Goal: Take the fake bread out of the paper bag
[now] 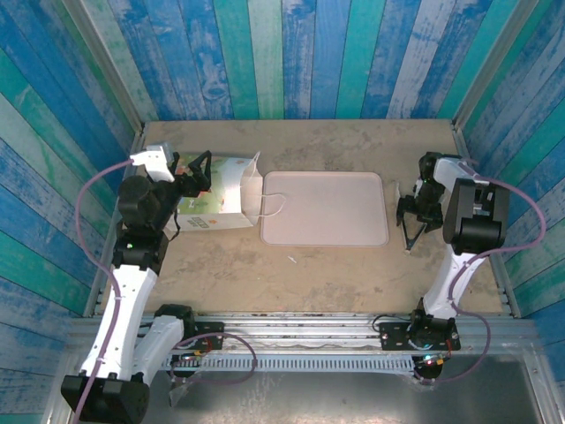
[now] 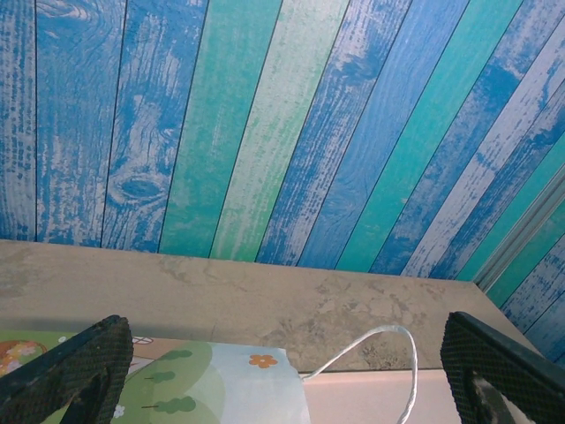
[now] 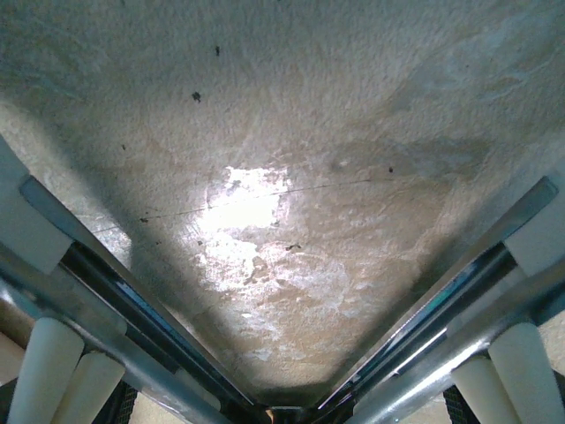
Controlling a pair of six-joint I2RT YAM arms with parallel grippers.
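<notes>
The white paper carrier bag [image 1: 216, 196] w/ green and orange print looks to lie on its side at the table's left. Its mouth is turned to the flat pale pink tray [image 1: 353, 221], prob. so the contents can come straight out onto it. A thin white cord handle [image 1: 275, 205] drapes over the tray's left edge. The fake bread is hidden, presumably inside the bag.

The left gripper [image 1: 199, 175] hovers over the bag's far-left part w/ fingers [image 2: 75, 371] spread wide and nothing between them. It's above the printed paper, not in the mouth. The right gripper [image 1: 408, 223] hangs just past the tray's right edge, pointing down at the bare beige table [image 1: 335, 274], jaws apart around a pair of metal tongs — parked clear of the tray.

Room: there's open table in front of bag and tray. The blue-green plank wall [image 1: 53, 132] is close on the bag's left, so an approach fr. the tray side looks easier.
</notes>
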